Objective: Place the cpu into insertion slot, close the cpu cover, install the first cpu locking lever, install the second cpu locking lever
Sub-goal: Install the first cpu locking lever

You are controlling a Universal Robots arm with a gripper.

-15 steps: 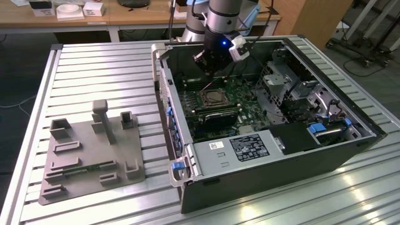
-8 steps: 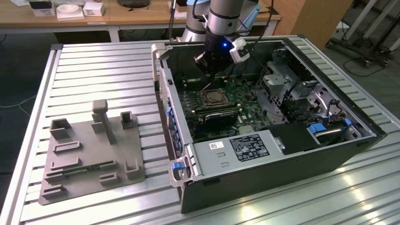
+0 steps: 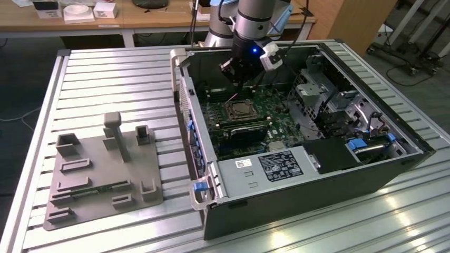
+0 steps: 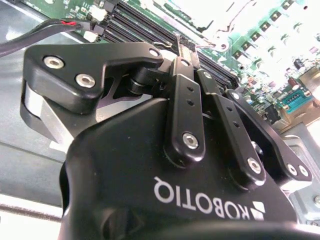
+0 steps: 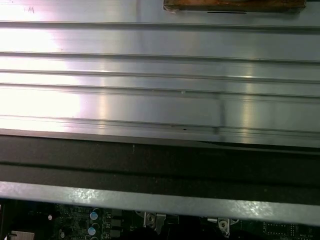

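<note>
In the exterior view my gripper hangs inside the open computer case, just above the far side of the insertion slot. The slot is a small square socket with a silvery rim on the green motherboard. A dull grey square, the cpu, appears to lie in its centre. Whether the cpu cover lies down over it I cannot tell. In the second wrist view the black fingertips meet, so the gripper is shut, with nothing visible between them. Beyond them the socket's bright metal glares.
Long black memory slots run beside the socket. A grey box with a white label fills the case's near end and drive cages its right. A grey fixture plate lies on the slatted aluminium table at the exterior view's left.
</note>
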